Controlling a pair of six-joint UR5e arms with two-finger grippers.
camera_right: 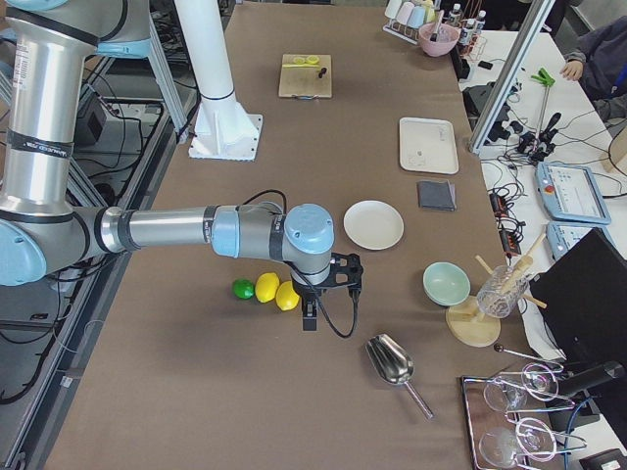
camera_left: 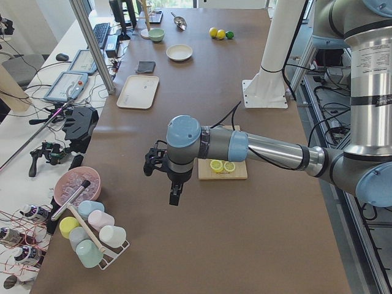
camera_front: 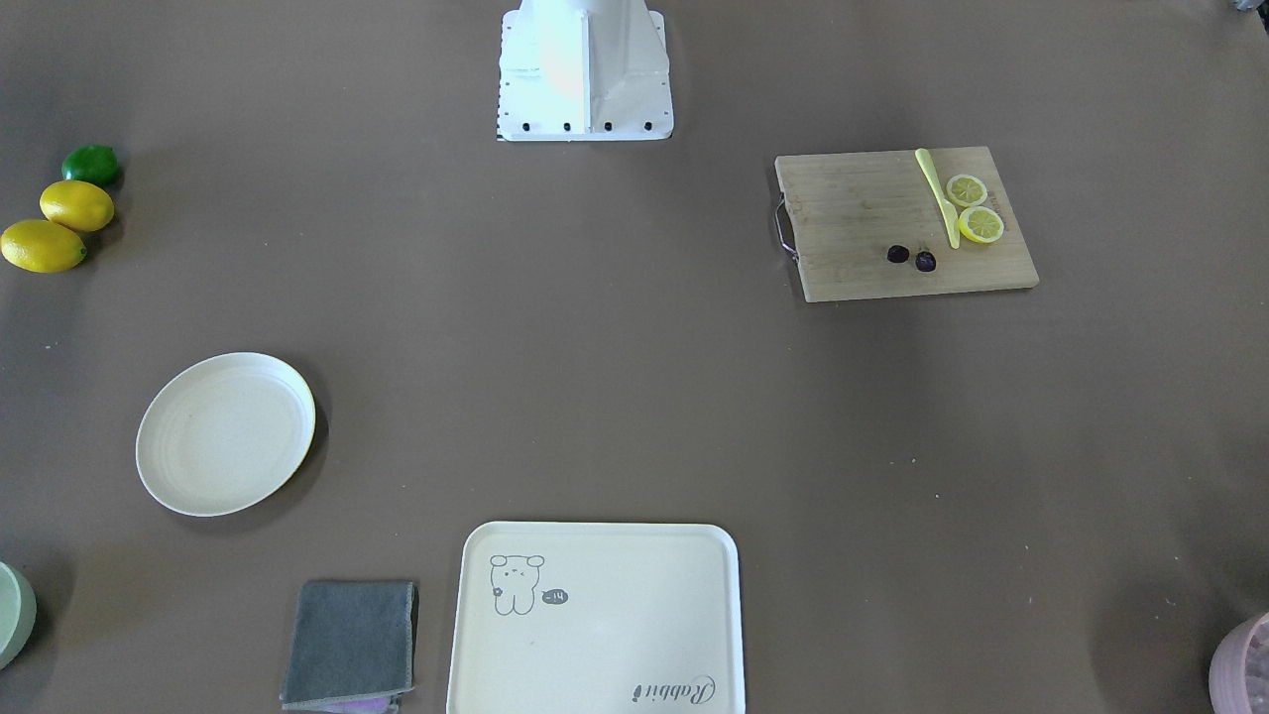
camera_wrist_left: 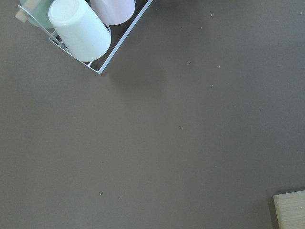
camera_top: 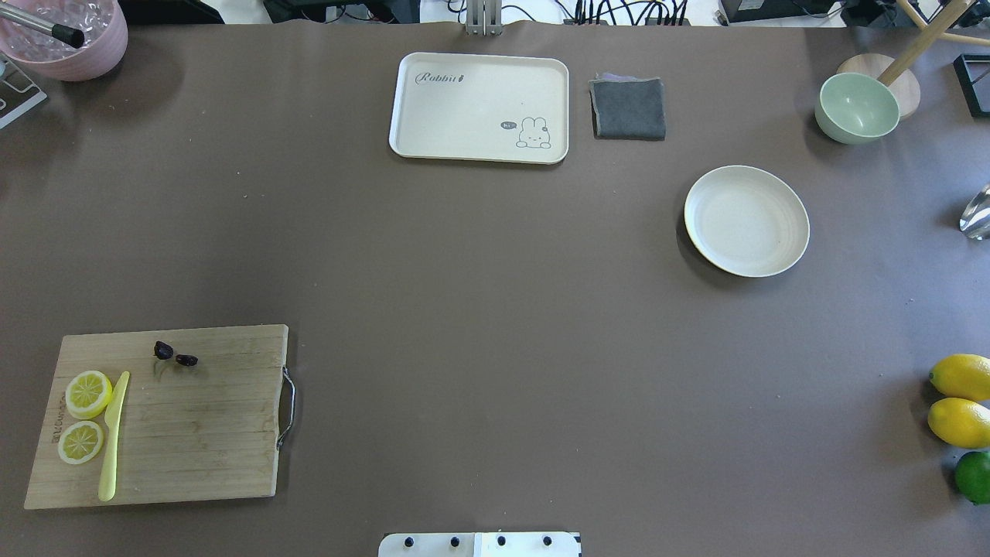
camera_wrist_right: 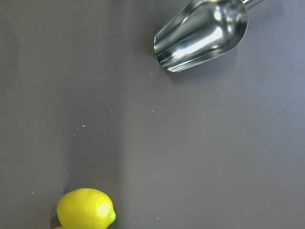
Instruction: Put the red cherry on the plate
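Note:
The red cherry (camera_front: 911, 258) (camera_top: 175, 355), two tiny dark fruits, lies on the wooden cutting board (camera_top: 193, 433) near its far edge. The round cream plate (camera_top: 746, 220) (camera_front: 226, 433) (camera_right: 373, 224) stands bare on the other half of the table. My left gripper (camera_left: 175, 195) hangs over the brown table beyond the board's outer end, well away from the cherry. My right gripper (camera_right: 310, 318) hovers beside the lemons, short of the plate. Both grippers show only in the side views, so I cannot tell whether they are open or shut.
Two lemon slices (camera_top: 85, 414) and a yellow knife (camera_top: 113, 437) share the board. A cream tray (camera_top: 479, 108), grey cloth (camera_top: 628, 108) and green bowl (camera_top: 857, 107) line the far side. Lemons (camera_top: 961, 398), a metal scoop (camera_wrist_right: 202, 33) and a cup rack (camera_wrist_left: 81, 28) lie at the table's ends.

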